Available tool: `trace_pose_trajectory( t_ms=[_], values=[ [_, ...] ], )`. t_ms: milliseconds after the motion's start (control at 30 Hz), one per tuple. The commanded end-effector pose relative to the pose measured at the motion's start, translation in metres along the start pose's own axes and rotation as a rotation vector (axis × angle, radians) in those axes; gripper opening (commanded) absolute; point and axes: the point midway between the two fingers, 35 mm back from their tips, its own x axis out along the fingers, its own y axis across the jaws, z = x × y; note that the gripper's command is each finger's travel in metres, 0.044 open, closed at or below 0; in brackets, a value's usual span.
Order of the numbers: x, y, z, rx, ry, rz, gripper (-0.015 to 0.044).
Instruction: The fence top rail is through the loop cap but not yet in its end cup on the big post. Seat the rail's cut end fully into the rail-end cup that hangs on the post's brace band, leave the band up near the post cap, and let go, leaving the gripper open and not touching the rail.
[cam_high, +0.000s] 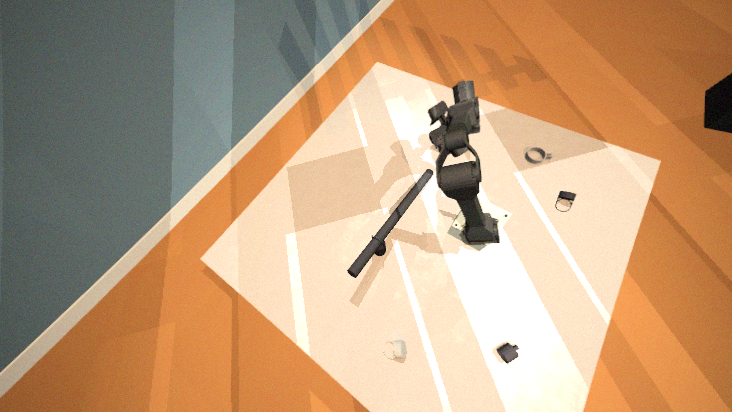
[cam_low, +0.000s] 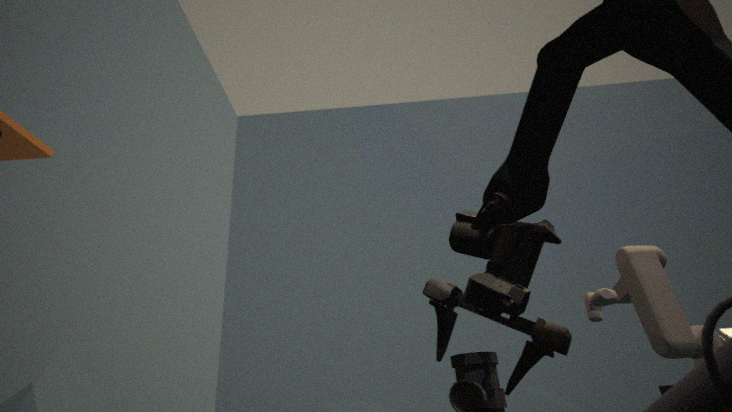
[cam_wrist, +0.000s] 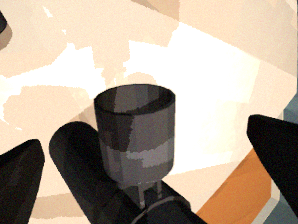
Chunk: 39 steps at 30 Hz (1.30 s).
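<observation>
We count one long pipe (cam_high: 390, 223) at centre frame — and four small fittings: ring (cam_high: 535, 154), clip (cam_high: 565, 200), white piece (cam_high: 396, 349), dark block (cam_high: 507, 352).

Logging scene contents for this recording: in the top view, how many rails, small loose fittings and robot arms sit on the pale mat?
Rail: 1
Small loose fittings: 4
Robot arm: 1
Total: 6

The rail (cam_high: 390, 223) lies diagonally mid-mat (cam_high: 604, 266), left of the arm base (cam_high: 480, 228). Small fittings sit near the right corner and bottom edge.
</observation>
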Motion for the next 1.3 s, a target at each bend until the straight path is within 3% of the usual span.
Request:
trace_pose_trajectory(
  t_ms=[0,1133,1267],
  values=[
    [0.009,0.003,0.000,0.008,-0.008,0.008,0.0440],
    [0.061,0.004,0.003,0.008,-0.013,0.006,0.0440],
    [0.061,0.004,0.003,0.008,-0.013,0.006,0.0335]
  ],
)
